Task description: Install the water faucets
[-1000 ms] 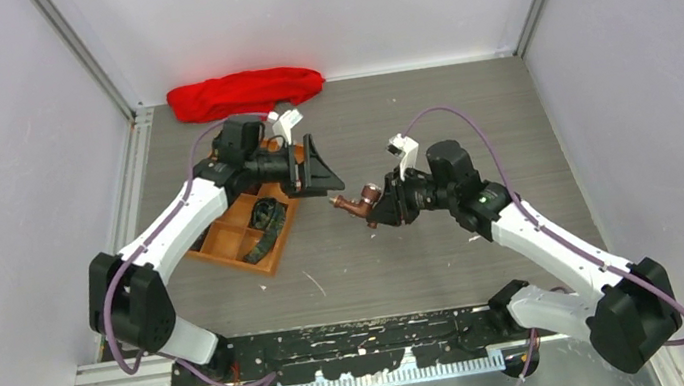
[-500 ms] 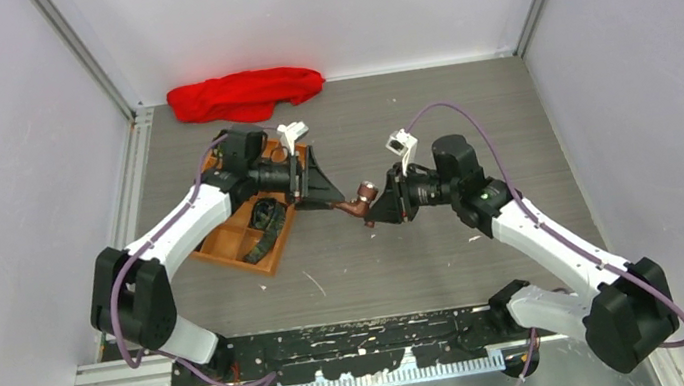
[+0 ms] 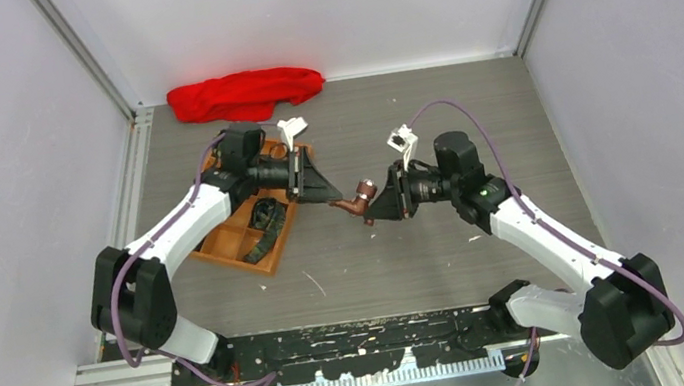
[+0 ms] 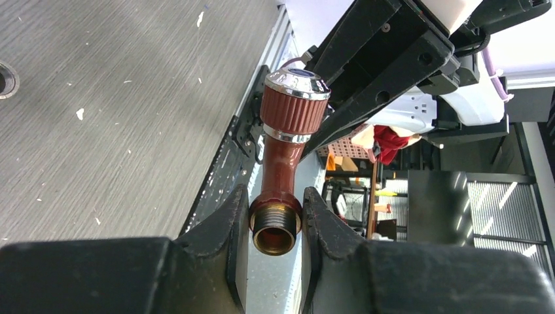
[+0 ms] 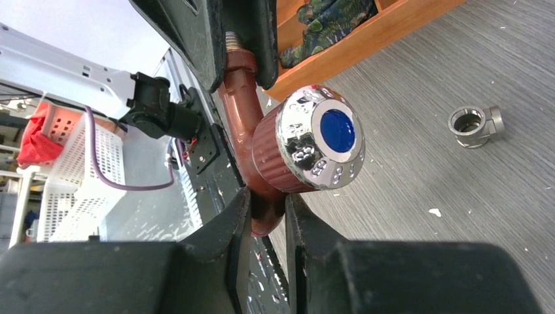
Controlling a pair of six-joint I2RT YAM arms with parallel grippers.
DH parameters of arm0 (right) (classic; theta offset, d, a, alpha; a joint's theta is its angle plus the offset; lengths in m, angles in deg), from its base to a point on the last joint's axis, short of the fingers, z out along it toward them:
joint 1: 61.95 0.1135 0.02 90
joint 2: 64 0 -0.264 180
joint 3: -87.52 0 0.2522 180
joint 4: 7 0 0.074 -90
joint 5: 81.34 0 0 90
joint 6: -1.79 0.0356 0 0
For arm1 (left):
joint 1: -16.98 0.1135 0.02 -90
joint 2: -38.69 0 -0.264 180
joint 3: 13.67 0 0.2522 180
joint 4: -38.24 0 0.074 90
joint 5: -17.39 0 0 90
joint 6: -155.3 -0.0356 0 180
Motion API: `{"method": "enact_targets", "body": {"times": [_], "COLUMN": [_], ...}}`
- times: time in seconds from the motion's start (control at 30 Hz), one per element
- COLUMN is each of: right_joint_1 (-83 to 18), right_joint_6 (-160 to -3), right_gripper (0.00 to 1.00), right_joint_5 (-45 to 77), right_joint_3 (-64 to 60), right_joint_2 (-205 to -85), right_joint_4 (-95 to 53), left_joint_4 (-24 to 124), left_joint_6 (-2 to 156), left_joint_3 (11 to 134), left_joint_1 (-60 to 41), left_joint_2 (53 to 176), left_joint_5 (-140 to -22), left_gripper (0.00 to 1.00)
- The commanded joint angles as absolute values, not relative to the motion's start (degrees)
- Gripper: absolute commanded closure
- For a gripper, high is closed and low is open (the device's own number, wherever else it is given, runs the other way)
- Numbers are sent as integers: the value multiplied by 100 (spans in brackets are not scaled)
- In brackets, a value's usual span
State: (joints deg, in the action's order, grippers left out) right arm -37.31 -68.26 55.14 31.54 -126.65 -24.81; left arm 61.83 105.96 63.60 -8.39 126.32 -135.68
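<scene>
One water faucet [image 3: 360, 197], reddish-brown with a ribbed knob and a chrome cap with a blue centre, hangs above the table's middle between both arms. My left gripper [image 3: 336, 197] is shut on its brass threaded end [image 4: 275, 229], a finger pressing on each side. The left wrist view shows the faucet [image 4: 283, 157] running up from my left gripper [image 4: 275, 204] to the knob. My right gripper [image 3: 375, 206] is shut on the opposite rounded end. In the right wrist view the faucet [image 5: 307, 147] fills the centre, with my right gripper [image 5: 267, 206] clamped on the stub below the knob.
An orange wooden tray [image 3: 219, 238] with dark coiled straps [image 3: 266, 214] lies under my left arm. A red cloth [image 3: 244, 93] is bunched at the back wall. A small silvery pipe fitting [image 5: 476, 125] rests on the grey table.
My left gripper moved right to the faucet and closed its wide-open jaws on the threaded end. The right gripper kept its hold and shifted slightly.
</scene>
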Motion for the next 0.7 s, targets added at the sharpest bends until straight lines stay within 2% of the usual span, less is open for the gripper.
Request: {"method": "enact_targets", "body": {"times": [0.0, 0.07, 0.1, 0.17, 0.27, 0.67], "right_joint_1": [-3898, -3991, -4029, -4131, -4304, -4292], "right_joint_6": [-6552, -6432, -6367, -6173, -5535, -2589], "right_gripper": [73, 34, 20, 6, 1, 1], "right_joint_5": [5686, 5735, 5743, 5716, 5688, 5265], "right_joint_3": [2969, 2996, 3017, 3103, 3465, 5037], "right_joint_2": [-12610, -12593, -12568, -12484, -12321, -12659], "right_joint_4": [-2041, -1968, -1913, -1710, -921, 3476], "left_joint_4": [5824, 5598, 5483, 5222, 4880, 3164], "left_joint_6": [10780, 10961, 11079, 11321, 11692, 13184], "left_joint_3": [6444, 6404, 6366, 6297, 6174, 5540], "left_joint_1": [-816, -816, -816, -816, -816, -820], "left_joint_2": [12573, 12535, 12523, 12508, 12479, 12417], "left_joint_5": [-13617, -13512, -13459, -13375, -13261, -12606], "left_gripper": [100, 100, 100, 100, 100, 100]}}
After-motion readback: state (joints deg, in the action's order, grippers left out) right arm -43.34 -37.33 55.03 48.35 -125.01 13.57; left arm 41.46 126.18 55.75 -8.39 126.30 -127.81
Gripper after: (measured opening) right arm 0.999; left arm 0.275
